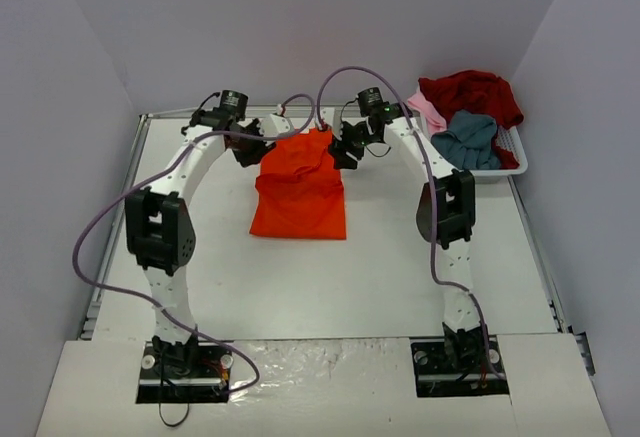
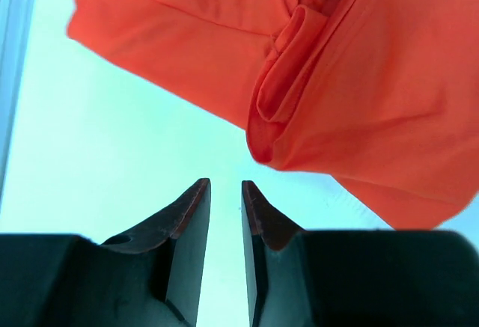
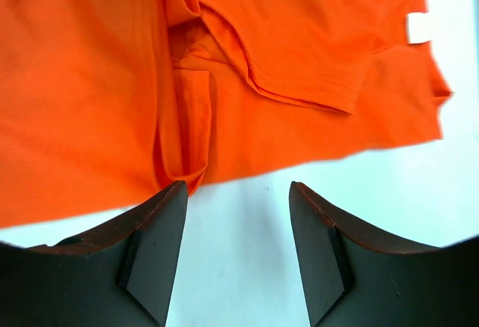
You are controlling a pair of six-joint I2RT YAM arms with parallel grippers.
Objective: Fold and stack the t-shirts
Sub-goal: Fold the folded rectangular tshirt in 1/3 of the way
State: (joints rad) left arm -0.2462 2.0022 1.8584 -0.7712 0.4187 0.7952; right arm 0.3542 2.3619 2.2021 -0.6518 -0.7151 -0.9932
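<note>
Left claw point(image 2: 226, 191) and right claw point(image 3: 238, 192) stand apart, empty, at the orange t-shirt point(image 1: 300, 195), seemingly half-folded. Three other t-shirts point(image 1: 470, 95) lie heaped in the basket point(image 1: 518, 153).

- The orange-red t-shirt point(image 2: 359, 80) runs off the top and right edges of the left wrist view, and off the top and left edges of the right wrist view.
- From above, its far corners are covered by the left gripper point(image 1: 250, 147) and right gripper point(image 1: 347, 147).
- Far right, the pale pink t-shirt point(image 1: 428, 109) is mostly hidden behind the dark red t-shirt point(image 1: 475, 92).
- Any print on the white tag point(image 3: 419, 28) is unreadable.
</note>
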